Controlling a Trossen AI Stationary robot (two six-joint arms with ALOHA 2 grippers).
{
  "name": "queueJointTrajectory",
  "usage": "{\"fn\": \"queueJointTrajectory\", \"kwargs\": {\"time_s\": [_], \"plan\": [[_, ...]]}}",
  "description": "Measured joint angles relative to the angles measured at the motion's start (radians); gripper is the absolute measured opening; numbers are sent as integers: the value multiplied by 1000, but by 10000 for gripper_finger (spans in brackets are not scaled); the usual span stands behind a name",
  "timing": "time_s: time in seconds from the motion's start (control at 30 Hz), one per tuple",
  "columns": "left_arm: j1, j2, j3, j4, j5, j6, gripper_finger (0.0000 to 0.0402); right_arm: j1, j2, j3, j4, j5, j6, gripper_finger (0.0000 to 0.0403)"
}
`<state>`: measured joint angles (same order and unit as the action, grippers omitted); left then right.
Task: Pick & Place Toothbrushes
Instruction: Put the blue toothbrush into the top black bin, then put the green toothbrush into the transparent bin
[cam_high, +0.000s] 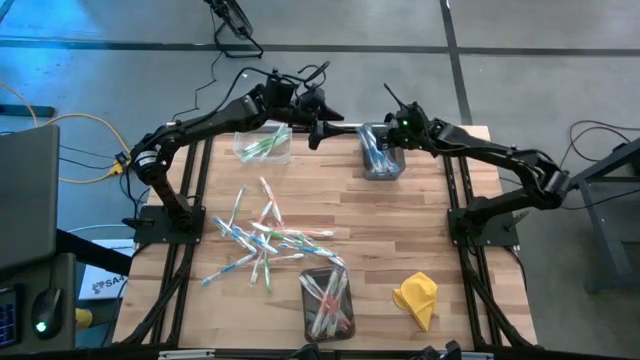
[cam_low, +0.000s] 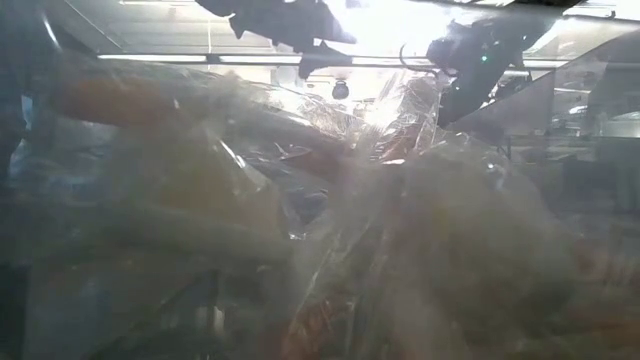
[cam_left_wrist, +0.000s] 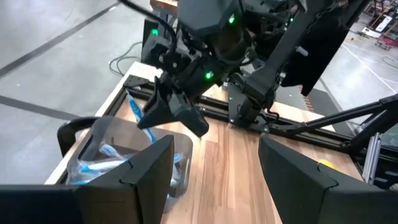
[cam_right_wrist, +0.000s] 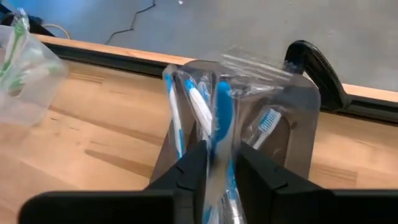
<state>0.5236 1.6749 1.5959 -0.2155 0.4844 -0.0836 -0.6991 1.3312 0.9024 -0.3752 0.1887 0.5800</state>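
Note:
White toothbrushes lie in a loose pile (cam_high: 265, 240) mid-table. A clear bin (cam_high: 262, 146) at the far left holds green ones. A dark bin (cam_high: 381, 158) at the far middle holds blue ones, and a near bin (cam_high: 328, 300) holds pink-red ones. My right gripper (cam_high: 386, 138) is over the dark bin (cam_right_wrist: 298, 124), shut on a wrapped blue toothbrush (cam_right_wrist: 222, 118). My left gripper (cam_left_wrist: 214, 168) hovers open above the far edge between the clear and dark bins, facing the right gripper (cam_left_wrist: 177, 112). My right gripper pinches the wrapped blue toothbrush between its two fingers (cam_right_wrist: 189, 168), on the shaft (cam_right_wrist: 219, 152) behind the blue head. It comes from above, slanting toward the table's far edge. The brush crosses the fingers, one end sticking up on the far side above the dark bin and the other slanting down.
A yellow cloth (cam_high: 418, 298) lies at the near right. Bare wood shows between the pile and the far bins. In the low view, crinkled clear wrapping (cam_low: 300, 220) close to the lens hides most of the table; only the arms show at the top.

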Motion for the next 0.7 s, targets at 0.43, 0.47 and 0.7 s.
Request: {"fn": "queueJointTrajectory", "kwargs": {"time_s": [0.43, 0.47, 0.7], "plan": [[0, 0, 0, -27, 0, -3, 230, 1, 0, 0, -41, 101, 20, 171], [0, 0, 0, -27, 0, -4, 230, 0, 0, 0, -43, 104, 19, 180], [0, 0, 0, -27, 0, -2, 230, 3, -2, 0, -62, 144, 52, 225]]}}
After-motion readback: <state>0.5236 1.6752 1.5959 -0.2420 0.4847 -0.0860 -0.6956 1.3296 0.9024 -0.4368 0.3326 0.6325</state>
